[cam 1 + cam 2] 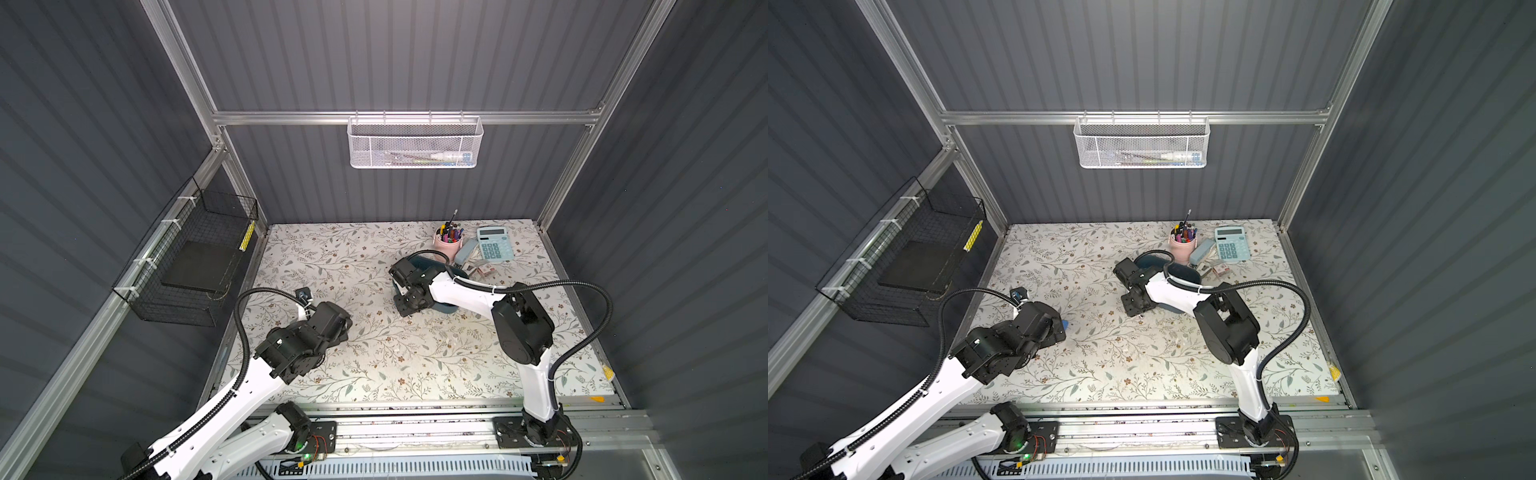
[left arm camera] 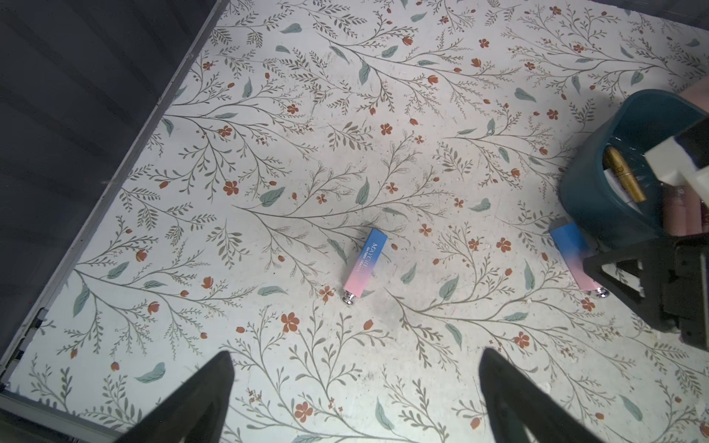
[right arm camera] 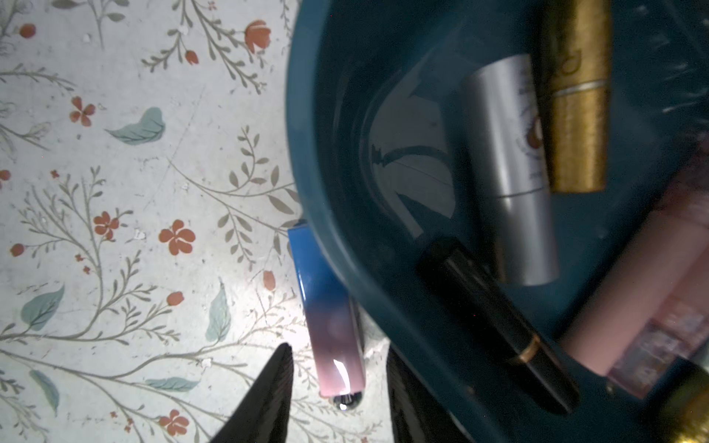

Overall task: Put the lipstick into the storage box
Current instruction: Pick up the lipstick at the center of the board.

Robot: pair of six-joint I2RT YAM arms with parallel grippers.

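My right claw (image 3: pixel 337 349) is low over the worktop (image 3: pixel 115 230). Its fingers are partly spread and straddle the pink, silver-tipped end of the right lipstick (image 3: pixel 330 307). There is a sliver of daylight on each side, so I am gripping nothing yet. That lipstick lies flat just beside the near-left side of the storage box (image 3: pixel 318 126). The rim overhangs its blue end, and I cannot tell whether the two touch. Inside the box lie a gold tube (image 3: pixel 575 115), a silver tube (image 3: pixel 510 172), a black tube (image 3: pixel 491 318) and a pink tube (image 3: pixel 652 287).

My left claw (image 2: pixel 356 353) is spread as wide as it goes. It hangs empty above the left lipstick (image 2: pixel 364 264), which lies alone on open worktop, well apart from the box.

I judge the step in hand to be the grasp of the right lipstick. Next I need to press the fingers together squarely on its flat sides. The finger on the box side has little room against the wall, so I must mind that. Then I lift above the rim, carry the lipstick right over the wall and let go. The left lipstick would follow.
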